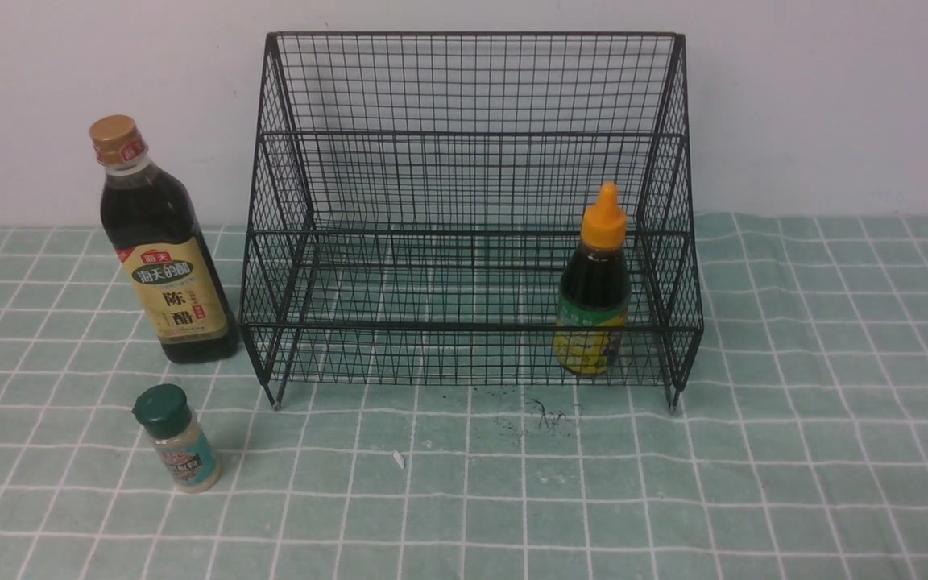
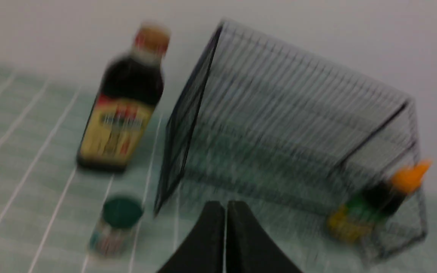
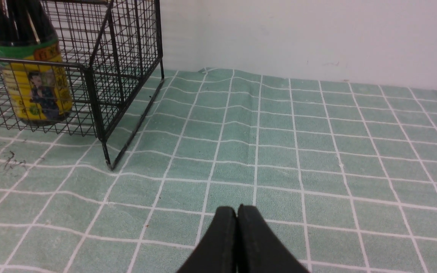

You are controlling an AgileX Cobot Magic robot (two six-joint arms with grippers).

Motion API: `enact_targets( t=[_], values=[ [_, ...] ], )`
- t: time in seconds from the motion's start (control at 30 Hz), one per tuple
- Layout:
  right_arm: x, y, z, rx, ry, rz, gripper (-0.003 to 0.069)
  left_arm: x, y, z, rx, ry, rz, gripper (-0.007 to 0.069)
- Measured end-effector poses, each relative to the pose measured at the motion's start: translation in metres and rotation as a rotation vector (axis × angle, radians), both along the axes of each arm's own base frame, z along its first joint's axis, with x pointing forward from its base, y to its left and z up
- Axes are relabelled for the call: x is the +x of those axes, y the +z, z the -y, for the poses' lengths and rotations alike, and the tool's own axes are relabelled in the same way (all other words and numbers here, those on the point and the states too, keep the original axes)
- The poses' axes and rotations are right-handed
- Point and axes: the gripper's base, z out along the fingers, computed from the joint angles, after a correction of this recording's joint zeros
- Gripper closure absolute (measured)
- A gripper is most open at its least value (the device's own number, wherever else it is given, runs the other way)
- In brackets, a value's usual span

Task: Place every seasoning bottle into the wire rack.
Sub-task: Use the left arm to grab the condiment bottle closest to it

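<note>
Toward the right end of the lower tier of the wire rack (image 1: 472, 217), the orange-capped bottle (image 1: 593, 290) stands upright, its yellow-green label behind the low front mesh and its nozzle rising above that rail. The rack sits on short feet on the tabletop (image 1: 794, 451), which is covered in a green cloth with white grid lines, and its tall back is close to the pale wall (image 1: 834, 105). Outside the rack, just beside its left side, the vinegar bottle (image 1: 162, 250) stands upright on the cloth, gold cap on top and tan label facing forward. Nearer the robot, in front of that bottle and apart from it, the shaker jar (image 1: 176, 439) stands upright with its green cap on; it is left of the rack's front left foot. Faint dark scribble marks (image 1: 548, 415) lie on the cloth just in front of the rack, and a small white scrap (image 1: 399, 460) lies a little further forward. The left hand (image 2: 225, 204) has its two black fingers pressed together with nothing between them; its blurred wrist view looks over the jar, the vinegar bottle and the rack's left side. The right hand (image 3: 237, 210) likewise has its fingers together and empty, over bare cloth well off the rack's right front foot.
</note>
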Motion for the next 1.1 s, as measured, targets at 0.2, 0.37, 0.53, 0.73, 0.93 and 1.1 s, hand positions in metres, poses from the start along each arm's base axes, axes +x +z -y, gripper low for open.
enact_targets(
  t=[0.2, 0.37, 0.53, 0.73, 0.93, 1.1],
  values=[
    [0.0, 0.0, 0.0, 0.001, 0.0, 0.0, 0.0672, 0.067, 0.004, 0.006, 0.242, -0.208, -0.438, 0.0631],
    [0.0, 0.0, 0.0, 0.002, 0.0, 0.0, 0.0672, 0.111, -0.004, 0.006, 0.309, -0.239, -0.544, 0.0631],
    [0.0, 0.0, 0.0, 0.002, 0.0, 0.001, 0.0672, 0.154, -0.021, 0.007, 0.364, -0.269, -0.57, 0.063],
    [0.0, 0.0, 0.0, 0.002, 0.0, 0.001, 0.0672, 0.185, -0.048, 0.009, 0.431, -0.331, -0.557, 0.0531],
    [0.0, 0.0, 0.0, 0.002, 0.0, 0.001, 0.0672, 0.205, -0.076, 0.01, 0.446, -0.354, -0.596, 0.0233],
    [0.0, 0.0, 0.0, 0.002, 0.0, 0.001, 0.0672, 0.219, -0.101, 0.011, 0.442, -0.355, -0.635, 0.0032]
  ],
)
